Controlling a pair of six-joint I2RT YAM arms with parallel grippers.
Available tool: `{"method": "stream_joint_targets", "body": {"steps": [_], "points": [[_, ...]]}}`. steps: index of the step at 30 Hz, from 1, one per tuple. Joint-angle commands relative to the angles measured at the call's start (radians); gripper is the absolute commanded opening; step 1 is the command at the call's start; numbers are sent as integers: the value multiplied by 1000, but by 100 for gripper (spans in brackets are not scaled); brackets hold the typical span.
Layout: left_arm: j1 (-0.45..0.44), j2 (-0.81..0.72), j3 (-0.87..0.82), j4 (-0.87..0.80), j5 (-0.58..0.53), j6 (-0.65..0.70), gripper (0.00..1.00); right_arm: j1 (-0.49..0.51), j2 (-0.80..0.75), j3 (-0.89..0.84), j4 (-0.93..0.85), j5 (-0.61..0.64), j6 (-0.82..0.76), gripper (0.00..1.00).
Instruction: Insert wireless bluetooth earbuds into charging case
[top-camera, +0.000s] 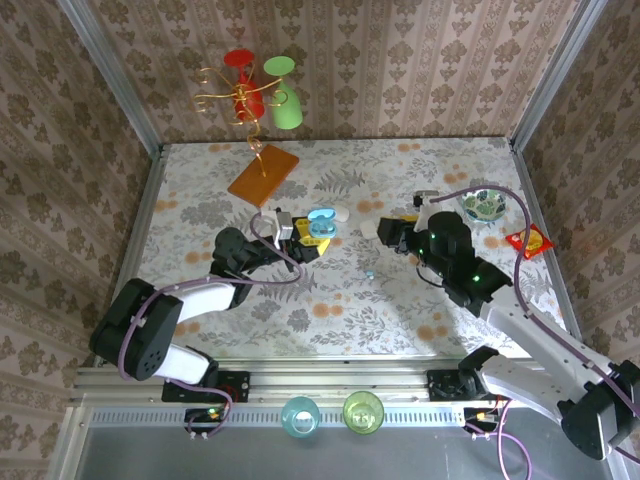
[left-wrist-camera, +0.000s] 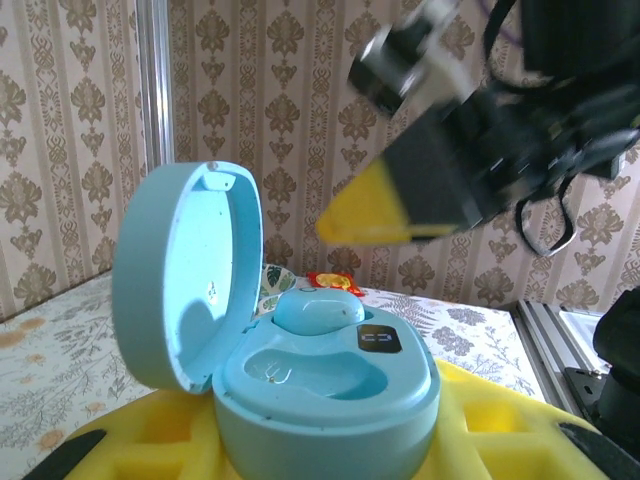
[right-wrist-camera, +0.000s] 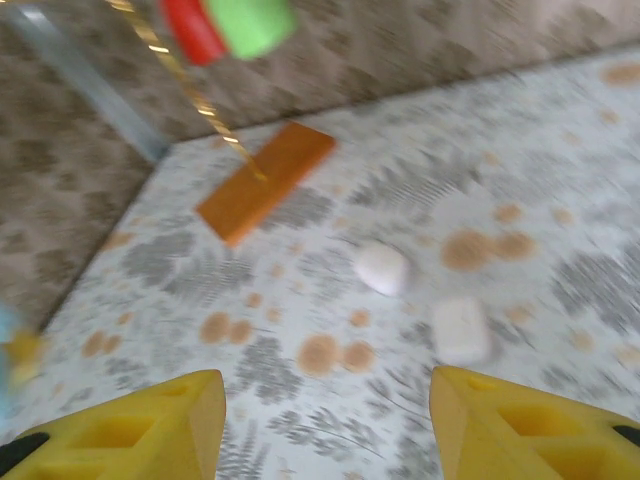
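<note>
Open case (left-wrist-camera: 330, 400) pinched in left gripper (left-wrist-camera: 320, 455), lid (left-wrist-camera: 185, 280) up, presented steady for loading. One earbud (left-wrist-camera: 318, 310) looks seated; near socket (left-wrist-camera: 300, 370) bare. Empty right gripper (right-wrist-camera: 325, 420), jaws apart, hovers over table (right-wrist-camera: 560, 300), likely free to fetch the next.

- Orange board (top-camera: 263, 176): lies flat on the floral tablecloth (top-camera: 330, 310).
- Gold wire stand (top-camera: 250, 120): rises from the board and carries a red cup (top-camera: 243, 80) and a green cup (top-camera: 285, 102).
- Patterned bowl (top-camera: 483, 206): well to the right of the board.
- Red packet (top-camera: 529, 242), possibly a sachet: farther right of the board than the bowl.
- Blue glass (top-camera: 300, 415) and green glass (top-camera: 363, 411): side by side, far nearer the camera than the board.
</note>
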Motion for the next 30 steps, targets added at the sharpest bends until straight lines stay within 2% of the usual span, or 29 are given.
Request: {"method": "stream_joint_targets", "body": {"steps": [1,4,11,15,23,30], "points": [[10,-36,-15,31,14,22,24,-14,76,-3,-67,6,70,56],[10,-48,-18,31,19,19,24,-16,224,64,-164,-100,-7,53],[10,-55,-24,31,22,19,24,-55,551,143,-131,-391,-92,56],[10,-50,-18,31,27,17,24,-66,670,174,-99,-444,-141,57],[10,-50,-20,30,29,12,24,-99,776,169,-66,-484,-189,57],[10,-42,-18,31,30,13,24,-104,755,90,-39,-552,-167,47]]}}
